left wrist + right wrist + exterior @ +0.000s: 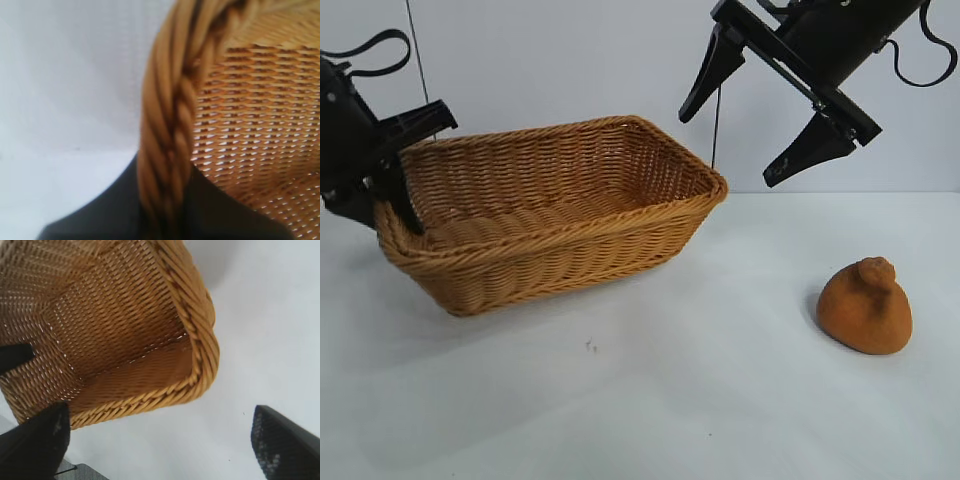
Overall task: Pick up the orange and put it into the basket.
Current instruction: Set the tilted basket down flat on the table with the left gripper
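The left gripper (402, 195) is clamped on the braided rim of the basket (620, 215), turning it on the table so its far end angles to the back; if that thin hold slips, the basket could skid. The right gripper (760, 110) hangs high with its jaws wide apart and empty. The orange (865, 306) sits on the table (670, 400), well apart from the basket, knob pointing up and no clear long axis.

The orange (865, 306), a brownish-orange, rough-skinned lump with a knob on top, sits upright on the white desk (670, 400), well apart from the basket (550, 255). The basket is a tan wicker rectangle with a braided rim and flaring sides, its right end angled toward the back of the table.
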